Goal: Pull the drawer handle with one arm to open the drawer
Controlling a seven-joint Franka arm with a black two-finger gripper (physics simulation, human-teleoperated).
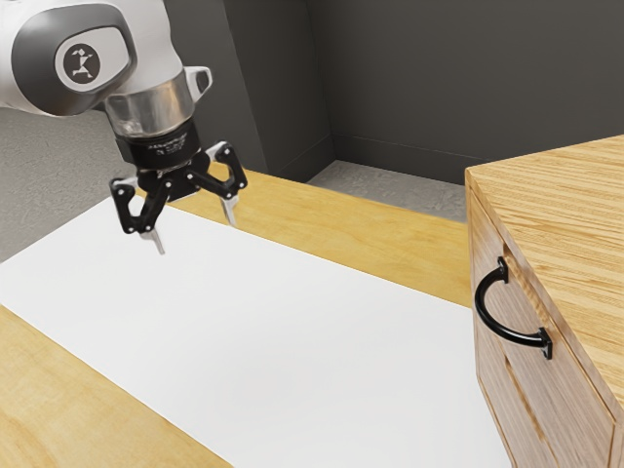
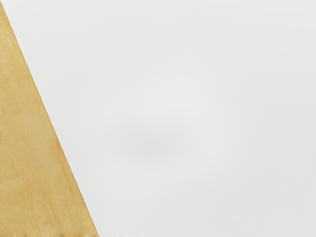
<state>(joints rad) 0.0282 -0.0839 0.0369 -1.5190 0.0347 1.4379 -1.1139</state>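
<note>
- The wooden table is showing its bare near edge at about seven o'clock in the exterior view.
- A white sheet is lying flat on the table, running from nine o'clock toward five o'clock.
- The wooden cabinet is standing on the table at about four o'clock, its front facing the sheet.
- The black curved drawer handle is sticking out of the cabinet's front, and the drawer front is looking flush with the cabinet.
- The gripper is hanging over the sheet's far edge at about ten o'clock, pointing down, its two fingers standing wide apart and holding nothing.
- The handle is sitting at roughly four o'clock from the gripper, well apart from it.
- In the wrist view, the sheet is lying under the hand, bordered by a wedge of table, and a faint shadow is falling on the sheet.
- Grey floor and dark walls are lying beyond the table at twelve o'clock.
</note>
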